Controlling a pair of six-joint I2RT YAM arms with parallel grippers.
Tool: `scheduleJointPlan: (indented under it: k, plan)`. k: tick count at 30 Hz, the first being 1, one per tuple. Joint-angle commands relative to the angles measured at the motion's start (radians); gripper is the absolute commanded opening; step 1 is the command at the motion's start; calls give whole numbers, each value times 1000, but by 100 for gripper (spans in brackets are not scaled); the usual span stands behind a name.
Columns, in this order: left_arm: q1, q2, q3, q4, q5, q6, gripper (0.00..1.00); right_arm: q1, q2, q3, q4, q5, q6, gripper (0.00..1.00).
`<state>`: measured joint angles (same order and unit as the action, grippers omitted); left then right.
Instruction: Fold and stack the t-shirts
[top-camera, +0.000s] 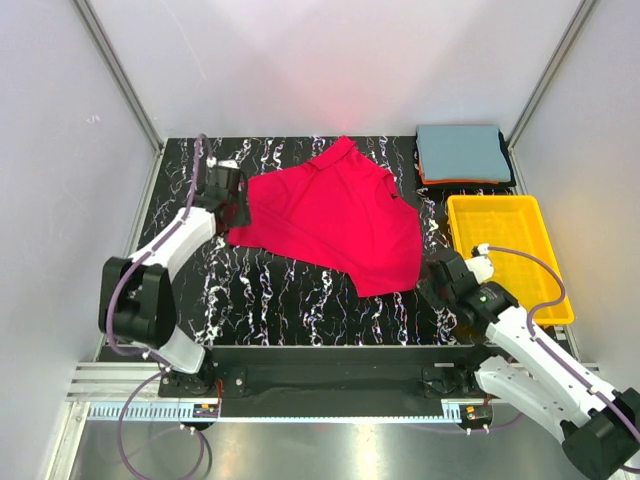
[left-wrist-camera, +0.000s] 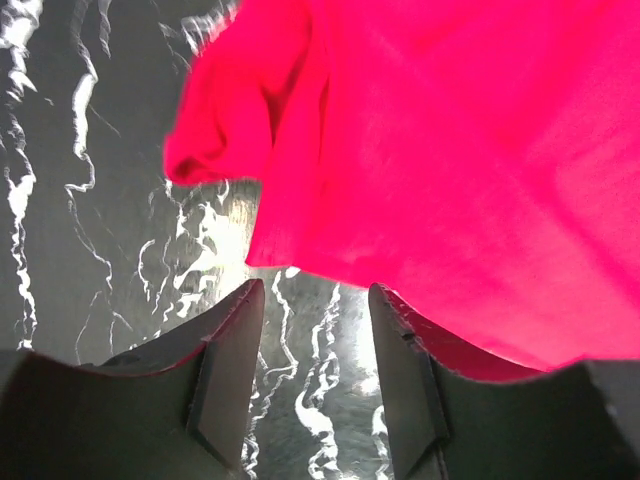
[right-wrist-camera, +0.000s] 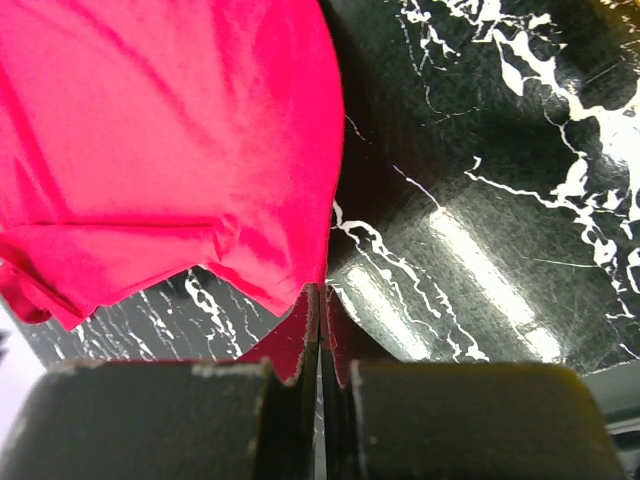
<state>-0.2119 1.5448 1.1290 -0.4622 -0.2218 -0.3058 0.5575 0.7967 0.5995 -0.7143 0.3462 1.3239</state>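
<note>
A bright red t-shirt lies spread and rumpled on the black marbled table. My left gripper stands open at the shirt's left edge. In the left wrist view its fingers have only bare table between them, with the red cloth just beyond the tips. My right gripper is shut on the shirt's near right corner. In the right wrist view the cloth runs down into the pinched tips. A folded grey-blue t-shirt tops a stack at the back right, over a thin orange one and a dark one.
A yellow plastic tray sits at the right side of the table, just in front of the folded stack and beside my right arm. Grey walls enclose the table on the left, back and right.
</note>
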Motion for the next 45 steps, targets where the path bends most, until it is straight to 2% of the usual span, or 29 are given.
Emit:
scheduleJointPlan:
  k: [1,6,7,12,20,27,33,36,39,45]
  plan:
    - [-32,90,12,10,-77,91,49,7,-42,-10,30,4,-9,0]
    - [-55,220,64,-24,-161,131,48,5,-73,-26,36,-6,-11,0]
    - [-57,250,84,-30,-181,142,44,5,-76,-29,38,-3,-20,0]
    - [-58,296,106,-50,-267,180,43,7,-88,-43,38,2,-29,0]
    - [-53,363,181,-61,-324,237,40,7,-90,-35,45,-13,-45,0]
    - [11,354,178,-76,-370,203,40,5,-93,-46,49,-13,-40,0]
    - [45,341,233,-156,-426,105,42,7,-93,-50,47,-9,-40,0]
    - [51,299,230,-165,-337,70,43,7,-90,-50,49,-6,-40,0]
    - [51,253,200,-109,-194,117,45,7,-80,-44,49,-6,-42,0]
    - [109,227,169,-96,-47,102,45,7,-76,-50,61,-15,-40,0]
